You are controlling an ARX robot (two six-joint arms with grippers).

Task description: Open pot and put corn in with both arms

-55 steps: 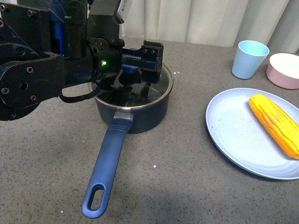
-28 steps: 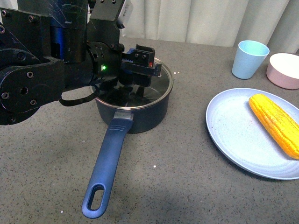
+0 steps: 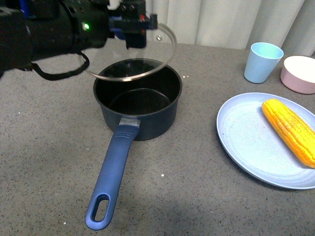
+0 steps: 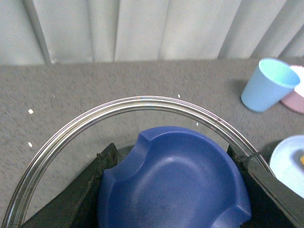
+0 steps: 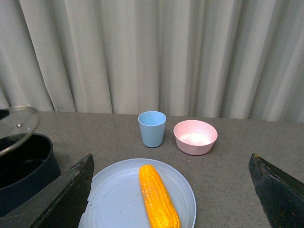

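Note:
The dark navy pot (image 3: 140,105) stands open on the grey table, its long blue handle (image 3: 110,177) pointing toward me. My left gripper (image 3: 133,24) is shut on the blue knob (image 4: 173,180) of the glass lid (image 3: 147,61) and holds the lid tilted above the pot's far left rim. The yellow corn (image 3: 290,130) lies on a pale blue plate (image 3: 246,147) at the right; it also shows in the right wrist view (image 5: 158,197). My right gripper (image 5: 171,199) is open, its jaws wide apart, above and short of the corn. The pot also shows in the right wrist view (image 5: 23,171).
A light blue cup (image 3: 263,61) and a pink bowl (image 3: 300,73) stand at the back right, behind the plate. A white curtain hangs behind the table. Bare grey tabletop (image 3: 197,187) lies between pot and plate.
My left gripper has lifted the glass lid off the pot and moved it up and to the left. The pot's black inside now shows. Corn and plate have not moved.

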